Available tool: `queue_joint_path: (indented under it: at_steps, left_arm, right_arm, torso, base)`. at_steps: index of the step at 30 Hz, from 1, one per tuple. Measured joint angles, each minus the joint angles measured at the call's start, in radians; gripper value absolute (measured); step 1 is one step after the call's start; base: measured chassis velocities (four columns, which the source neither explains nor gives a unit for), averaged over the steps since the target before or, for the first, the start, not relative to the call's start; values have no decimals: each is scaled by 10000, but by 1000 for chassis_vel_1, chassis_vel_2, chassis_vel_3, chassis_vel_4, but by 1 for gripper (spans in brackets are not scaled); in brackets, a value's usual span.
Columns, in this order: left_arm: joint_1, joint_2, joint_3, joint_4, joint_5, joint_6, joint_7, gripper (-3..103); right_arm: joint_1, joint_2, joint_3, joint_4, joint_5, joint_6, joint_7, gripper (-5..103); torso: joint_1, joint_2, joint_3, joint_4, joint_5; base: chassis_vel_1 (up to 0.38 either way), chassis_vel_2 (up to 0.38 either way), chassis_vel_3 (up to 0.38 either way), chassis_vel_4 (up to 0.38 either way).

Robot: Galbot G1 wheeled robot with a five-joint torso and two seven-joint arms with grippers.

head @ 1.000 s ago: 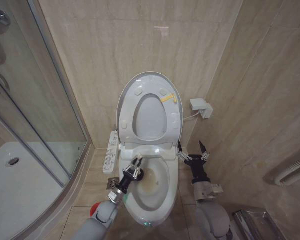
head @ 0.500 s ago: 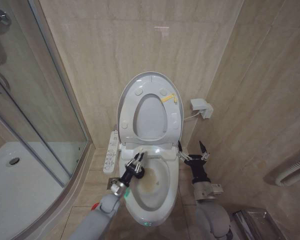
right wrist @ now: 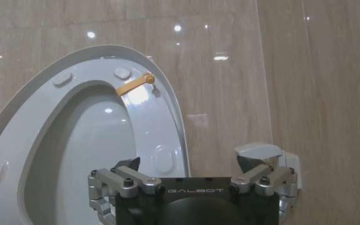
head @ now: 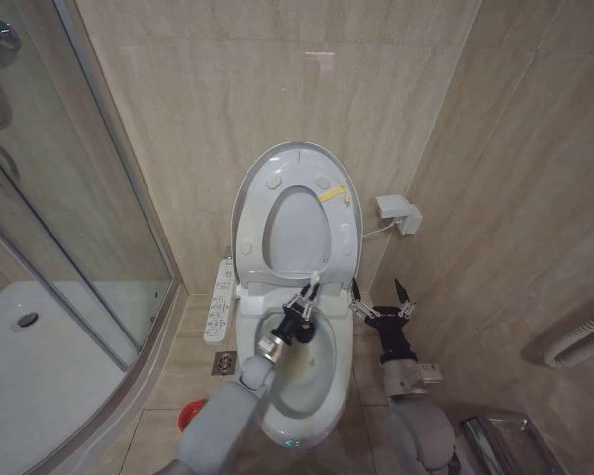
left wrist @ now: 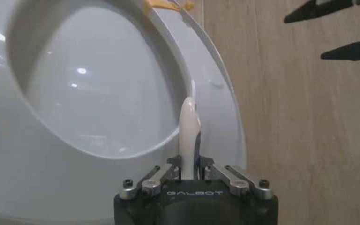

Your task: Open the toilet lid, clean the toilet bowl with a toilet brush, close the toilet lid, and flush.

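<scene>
Landmark: toilet bowl (head: 299, 381). It stands in a corner, tiled wall just behind it and another tiled wall close on the robot's right; glass shower screen (head: 69, 198) on the left, with a strip of bare floor between screen and bowl.

Toilet lid (head: 252, 183) upright against the back wall, ring seat (head: 297, 233) raised flat on it.

Left gripper (head: 303, 315) over the rear of the bowl's hollow, just in front of the raised seat. Fingers clamped on the toilet brush (left wrist: 188, 126); white handle juts up between them toward the seat. Bristle head hidden.

Right gripper (head: 381, 299) beside the bowl's right rim, fingers spread wide, holding nothing, 2 tips pointing up.

Red cup (head: 187, 416) on floor, left of the bowl's front.
</scene>
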Motion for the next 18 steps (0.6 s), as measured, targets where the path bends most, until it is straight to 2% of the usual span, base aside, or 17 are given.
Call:
queue_joint_path:
  at_steps: [11, 13, 18]
  left_arm:
    - [-223, -1003, 112, 918, -163, -23, 283, 18]
    - [-221, -1072, 142, 1050, -243, -24, 319, 18]
    - [-369, -1098, 136, 1814, -330, -186, 604, 18]
  right_arm:
    - [0, 0, 0, -1, 0, 0, 0, 100]
    - [0, 0, 0, -1, 0, 0, 0, 100]
    - [0, 0, 0, -1, 0, 0, 0, 100]
  torso:
    - [0, 0, -1, -1, -2]
    - [0, 0, -1, -6, -6]
    - [-1, 1, -1, 0, -3]
  base:
    - [0, 0, 0, 0]
    - [0, 0, 0, 0]
    - [0, 0, 0, 0]
